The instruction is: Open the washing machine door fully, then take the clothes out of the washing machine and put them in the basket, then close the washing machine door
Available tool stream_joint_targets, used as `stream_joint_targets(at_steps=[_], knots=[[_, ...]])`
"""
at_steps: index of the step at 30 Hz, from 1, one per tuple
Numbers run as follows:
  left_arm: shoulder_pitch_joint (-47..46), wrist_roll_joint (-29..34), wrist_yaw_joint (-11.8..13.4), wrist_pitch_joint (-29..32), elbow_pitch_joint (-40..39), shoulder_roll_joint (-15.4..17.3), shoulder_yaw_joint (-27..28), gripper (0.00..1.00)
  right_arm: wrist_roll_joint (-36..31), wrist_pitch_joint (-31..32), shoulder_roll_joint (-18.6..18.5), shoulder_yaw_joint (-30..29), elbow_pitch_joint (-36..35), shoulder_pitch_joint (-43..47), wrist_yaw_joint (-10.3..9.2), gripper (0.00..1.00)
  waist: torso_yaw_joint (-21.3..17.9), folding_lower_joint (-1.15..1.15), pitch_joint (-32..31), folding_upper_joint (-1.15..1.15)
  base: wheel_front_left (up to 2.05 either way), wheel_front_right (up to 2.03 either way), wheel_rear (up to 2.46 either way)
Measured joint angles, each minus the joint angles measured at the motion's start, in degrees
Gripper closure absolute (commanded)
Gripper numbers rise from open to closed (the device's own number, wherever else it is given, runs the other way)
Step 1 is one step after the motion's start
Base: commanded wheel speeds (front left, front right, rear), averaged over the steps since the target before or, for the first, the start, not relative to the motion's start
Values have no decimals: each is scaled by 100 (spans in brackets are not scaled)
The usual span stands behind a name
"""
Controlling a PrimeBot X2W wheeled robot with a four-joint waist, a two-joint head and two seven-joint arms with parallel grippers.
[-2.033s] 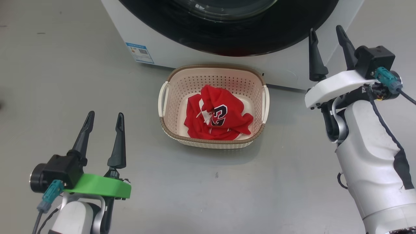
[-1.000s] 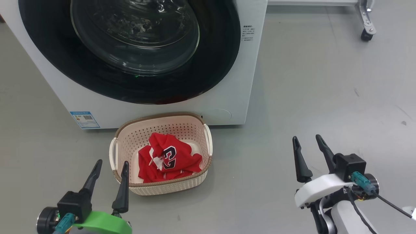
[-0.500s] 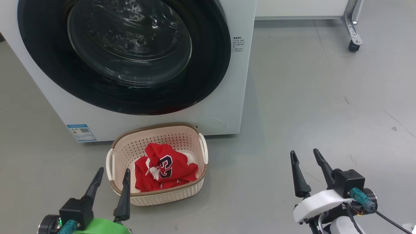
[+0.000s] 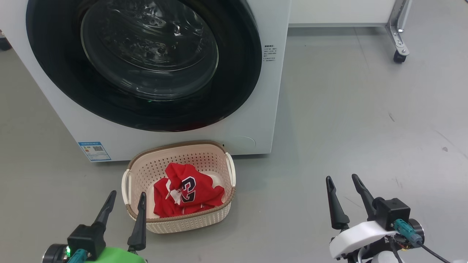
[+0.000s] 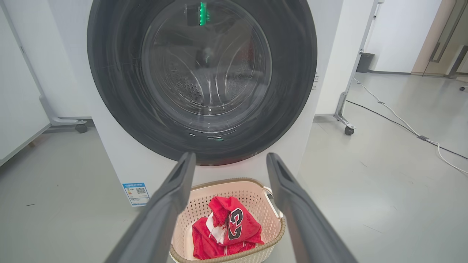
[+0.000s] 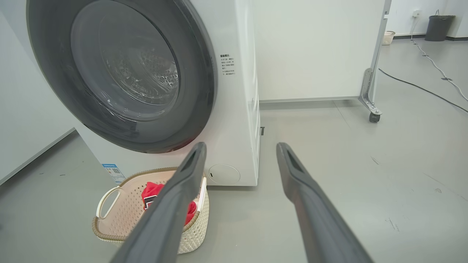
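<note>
**Head view.** The washing machine (image 4: pixel 265 120) stands on the grey floor (image 4: pixel 358 109), its front facing the camera. The washing machine door (image 4: pixel 239 73) lies flat against that front, closed, with its glass bowl at the centre. A blue label (image 4: pixel 94 151) sits at the machine's lower left corner. The basket (image 4: pixel 182 221) stands on the floor just in front of the machine, below the door's lower edge. Its long axis runs left to right, roughly along the machine's front, with a handle at each short end. The clothes (image 4: pixel 186 191) lie crumpled inside it, the dark number facing up. The left tool (image 4: pixel 127 193) hovers at the basket's near left corner, fingers spread and holding nothing. Its right finger does not touch the rim. The right tool (image 4: pixel 342 177) is well apart to the right over bare floor, fingers spread and empty.

**Left wrist view.** The left tool's fingers (image 5: pixel 172 197) point at the closed door (image 5: pixel 292 73), wide apart. The basket (image 5: pixel 226 181) and the red clothes (image 5: pixel 219 237) show between them, lower down.

**Right wrist view.** The right tool's fingers (image 6: pixel 303 190) are spread and grip nothing, aimed at the machine's right front corner (image 6: pixel 248 109). The basket (image 6: pixel 120 208) sits to the lower left, partly behind the left-hand finger.
</note>
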Motion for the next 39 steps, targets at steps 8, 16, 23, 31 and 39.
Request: stream_joint_targets(at_steps=[8, 16, 23, 31, 39], knots=[[12, 0, 12, 37, -76, -1, -5, 0, 0, 1, 2, 0, -63, 105, -47, 0, 34, 0, -31, 0, 0, 0, 0], [94, 0, 53, 58, -127, -2, -16, 0, 0, 1, 5, 5, -116, 160, -51, 0, 57, 0, -41, 0, 0, 0, 0], [107, 0, 55, 100, -192, -14, -32, 100, 0, 1, 8, 10, -153, 208, -90, 100, 58, 0, -39, 0, 0, 0, 0], [254, 0, 54, 103, 339, -185, -131, 100, -1, 8, 57, 46, 335, 486, -89, 100, 58, 0, -38, 0, 0, 0, 0], [344, -270, 19, 108, 525, -252, -172, 100, 265, 9, 77, 46, 459, 644, -67, 100, 55, 0, -37, 0, 0, 0, 0]])
